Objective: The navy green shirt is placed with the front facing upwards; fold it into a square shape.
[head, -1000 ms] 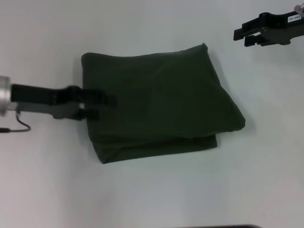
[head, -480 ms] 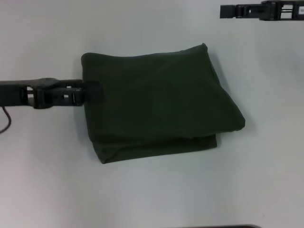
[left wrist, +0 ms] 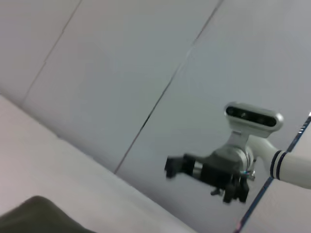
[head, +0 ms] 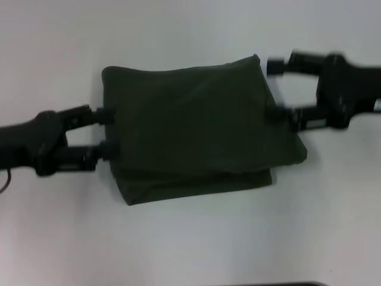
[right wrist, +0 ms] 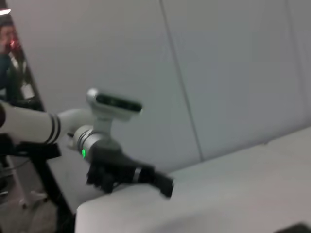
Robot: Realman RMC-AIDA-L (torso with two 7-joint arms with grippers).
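Left gripper (head: 108, 130) and right gripper (head: 281, 88), fingers seemingly spread.

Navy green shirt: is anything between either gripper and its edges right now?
Nothing visible. The left gripper stands open at the navy green shirt's left edge, the right gripper open at its right edge.

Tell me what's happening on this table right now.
A two-armed robot is folding a dark green shirt, which already lies as a rough square on the white table. The left gripper is open at its left edge and the right gripper open at its right edge; neither grips cloth.
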